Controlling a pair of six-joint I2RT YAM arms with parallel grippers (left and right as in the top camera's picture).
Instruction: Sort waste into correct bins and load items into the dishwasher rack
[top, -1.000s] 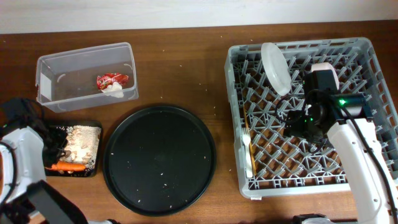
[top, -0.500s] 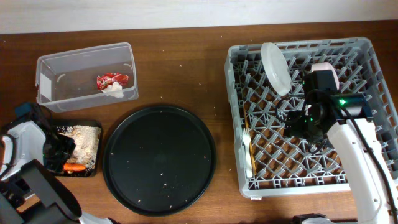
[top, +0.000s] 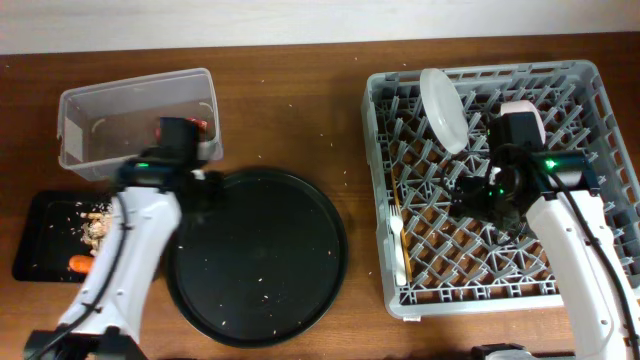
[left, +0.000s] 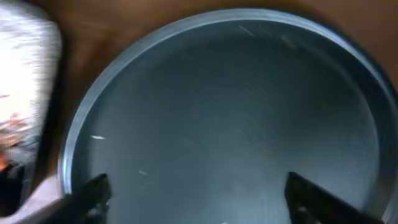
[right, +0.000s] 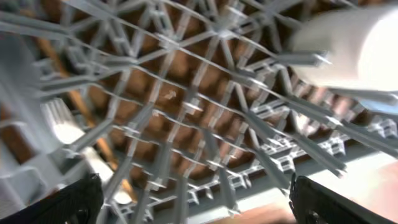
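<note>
My left gripper hangs open over the upper-left rim of the round black tray, its jaws wide apart with nothing between them. Behind it stands the clear tub; my arm mostly hides the red wrapper inside. The shallow black tray holds food scraps and the carrot. My right gripper is open and empty above the grey dishwasher rack, over its pegs. In the rack are an upright white plate, a fork and a chopstick.
A white rounded dish sits in the rack just beyond my right gripper. The round black tray carries only crumbs. Bare wooden table lies between the tub and the rack.
My left arm has swung up and right from the shallow black tray to the round tray's edge, and its jaws have opened. The carrot lies free in the black tray. The right arm is just starting to move.
</note>
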